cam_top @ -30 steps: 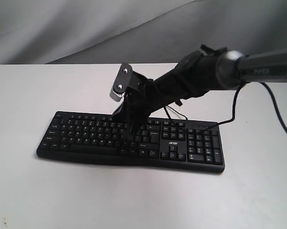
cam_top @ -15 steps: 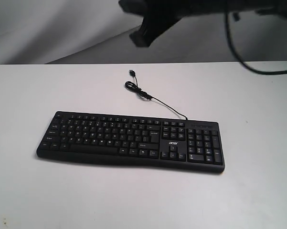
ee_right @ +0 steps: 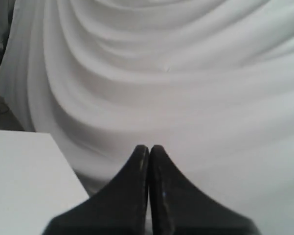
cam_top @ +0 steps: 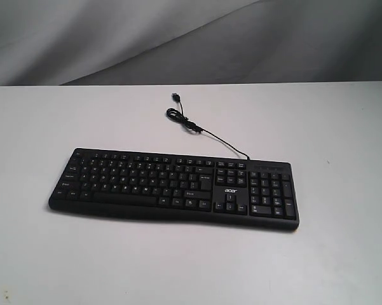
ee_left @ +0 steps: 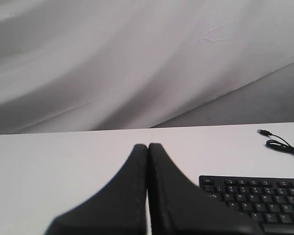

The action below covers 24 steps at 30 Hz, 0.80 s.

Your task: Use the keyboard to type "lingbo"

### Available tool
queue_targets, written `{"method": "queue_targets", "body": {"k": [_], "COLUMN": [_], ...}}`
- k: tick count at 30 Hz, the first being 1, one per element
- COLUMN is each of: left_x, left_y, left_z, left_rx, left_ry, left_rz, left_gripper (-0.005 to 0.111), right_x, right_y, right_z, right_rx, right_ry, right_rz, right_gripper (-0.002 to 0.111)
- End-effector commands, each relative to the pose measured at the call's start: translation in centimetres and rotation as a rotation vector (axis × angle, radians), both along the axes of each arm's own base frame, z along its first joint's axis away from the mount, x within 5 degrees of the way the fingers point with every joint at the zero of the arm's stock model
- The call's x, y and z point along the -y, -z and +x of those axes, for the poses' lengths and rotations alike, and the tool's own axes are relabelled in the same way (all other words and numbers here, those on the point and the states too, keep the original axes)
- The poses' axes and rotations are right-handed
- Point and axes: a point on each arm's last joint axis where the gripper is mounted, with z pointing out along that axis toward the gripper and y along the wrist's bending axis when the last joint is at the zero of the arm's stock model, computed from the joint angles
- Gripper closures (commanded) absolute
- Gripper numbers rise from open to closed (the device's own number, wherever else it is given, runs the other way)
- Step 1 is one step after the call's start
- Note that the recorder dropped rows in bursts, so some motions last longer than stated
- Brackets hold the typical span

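Observation:
The black keyboard lies flat on the white table, number pad to the right, its thin black cable curling toward the back. Neither arm shows in the exterior view. In the left wrist view my left gripper is shut, fingertips pressed together with nothing between them, held off the keyboard's corner. In the right wrist view my right gripper is shut and empty, facing the white backdrop; the keyboard is out of that view.
A draped white cloth backdrop hangs behind the table. The cable's USB plug lies loose near the table's back. The table's edge shows in the right wrist view.
The right arm, which was over the keyboard's middle keys one second ago, rose to the top of the exterior view and has now left it. The keyboard has not moved.

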Motion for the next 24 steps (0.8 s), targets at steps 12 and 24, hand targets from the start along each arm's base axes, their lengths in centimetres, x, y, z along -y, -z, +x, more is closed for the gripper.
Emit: {"method": "queue_targets", "body": {"k": [12, 24], "left_x": [0.1, 0.1], "left_y": [0.0, 0.0], "left_z": [0.0, 0.0], "left_rx": [0.010, 0.010], "left_ry": [0.008, 0.008], "left_rz": [0.000, 0.000], "left_gripper": [0.106, 0.106], "right_x": [8.0, 13.4], "right_y": [-2.0, 12.8], "right_z": [-9.7, -14.5], "right_rx": [-0.081, -0.081], "right_ry": [0.214, 0.778], "right_rz": [0.189, 0.282], "right_gripper": [0.108, 0.108]}}
